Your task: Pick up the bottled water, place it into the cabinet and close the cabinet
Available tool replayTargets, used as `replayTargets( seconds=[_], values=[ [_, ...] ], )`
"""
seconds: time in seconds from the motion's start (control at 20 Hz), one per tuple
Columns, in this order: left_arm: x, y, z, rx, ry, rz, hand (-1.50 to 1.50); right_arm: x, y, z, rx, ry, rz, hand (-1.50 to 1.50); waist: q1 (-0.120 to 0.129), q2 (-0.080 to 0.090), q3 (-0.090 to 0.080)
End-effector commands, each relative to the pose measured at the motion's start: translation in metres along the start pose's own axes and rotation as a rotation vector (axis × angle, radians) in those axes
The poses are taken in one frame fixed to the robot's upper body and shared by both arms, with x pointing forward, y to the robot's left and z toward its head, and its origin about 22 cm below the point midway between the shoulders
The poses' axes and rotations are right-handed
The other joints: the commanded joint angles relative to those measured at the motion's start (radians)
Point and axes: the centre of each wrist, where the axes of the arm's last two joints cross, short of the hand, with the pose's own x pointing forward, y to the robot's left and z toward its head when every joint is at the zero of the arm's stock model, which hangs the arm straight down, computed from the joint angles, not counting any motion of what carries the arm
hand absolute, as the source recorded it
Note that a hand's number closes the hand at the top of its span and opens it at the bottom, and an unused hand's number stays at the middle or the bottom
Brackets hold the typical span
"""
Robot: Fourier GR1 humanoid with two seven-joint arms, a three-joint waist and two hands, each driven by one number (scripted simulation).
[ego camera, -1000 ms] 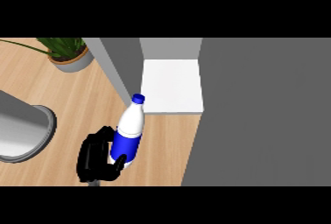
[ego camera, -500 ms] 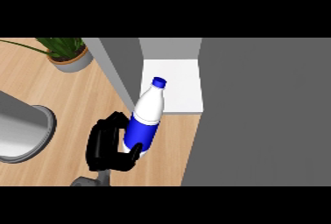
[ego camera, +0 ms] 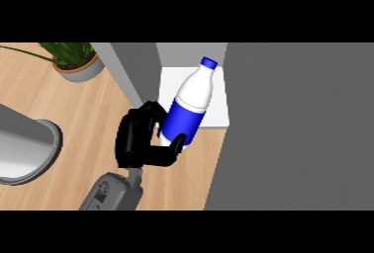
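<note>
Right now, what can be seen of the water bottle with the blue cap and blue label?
The opaque plastic water bottle with blue cap and blue label has a white upper body, a broad blue band around its lower half and a small blue cap. It is tilted, cap pointing up and to the right toward the white cabinet shelf, in front of which it hangs. The black left hand curls round its lower part, thumb across the base. Nothing else visibly touches it.

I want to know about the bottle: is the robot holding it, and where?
Yes, one robot hand grips the water bottle around its blue lower body.
</note>
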Motion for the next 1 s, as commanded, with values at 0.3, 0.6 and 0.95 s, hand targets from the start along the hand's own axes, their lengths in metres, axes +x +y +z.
replayTargets(
  seconds=[0.3,0.6,0.95],
  values=[
    [0.007,-0.034,-0.056,0.055,-0.035,-0.108,1.5,0.02,0.004,0.016,-0.006,-0.042,-0.01,-1.5,-0.008,0.001,0.0],
    [0.01,-0.049,-0.084,0.061,-0.029,-0.181,1.5,0.025,-0.012,0.017,-0.002,-0.057,-0.009,-1.5,-0.008,0.002,0.001],
    [0.013,-0.055,-0.125,0.107,0.006,-0.299,1.5,0.02,-0.005,0.018,0.017,-0.04,-0.018,-1.5,-0.014,0.003,0.001]
  ],
)
